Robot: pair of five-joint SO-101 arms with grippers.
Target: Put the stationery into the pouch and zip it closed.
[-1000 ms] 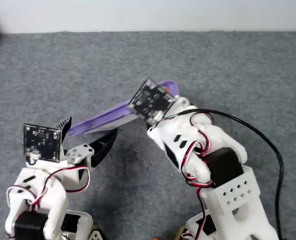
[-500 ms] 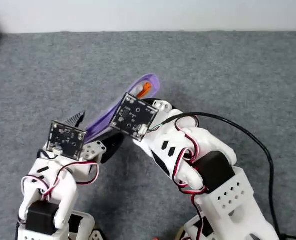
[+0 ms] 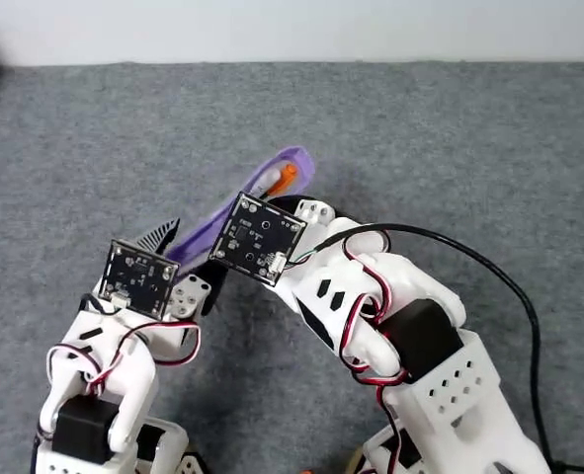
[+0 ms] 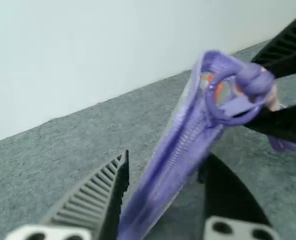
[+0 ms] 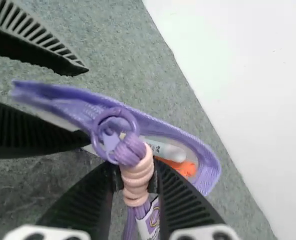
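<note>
A purple pouch point(image 3: 201, 233) is between both grippers above the grey table. Its far end point(image 3: 296, 160) gapes, and an orange-tipped piece of stationery point(image 3: 286, 178) lies inside. In the right wrist view my right gripper point(image 5: 135, 175) is shut on the purple and pink zipper pull cord point(image 5: 130, 157), with the pouch point(image 5: 178, 135) and the orange item point(image 5: 180, 167) just beyond. My left gripper point(image 3: 191, 259) is closing on the near end of the pouch point(image 4: 175, 145). In the left wrist view the zipper pull point(image 4: 250, 82) sits between the other arm's black fingers point(image 4: 283, 122).
Grey carpet-like table surface point(image 3: 469, 148) lies open to the right and far side. A white wall point(image 3: 292, 30) borders the back edge. A black cable point(image 3: 529, 296) loops off the right arm over the right of the table.
The right gripper has carried the pouch by the zipper pull toward the left gripper. The left arm has shifted right and forward. The pouch's far end now points farther away.
</note>
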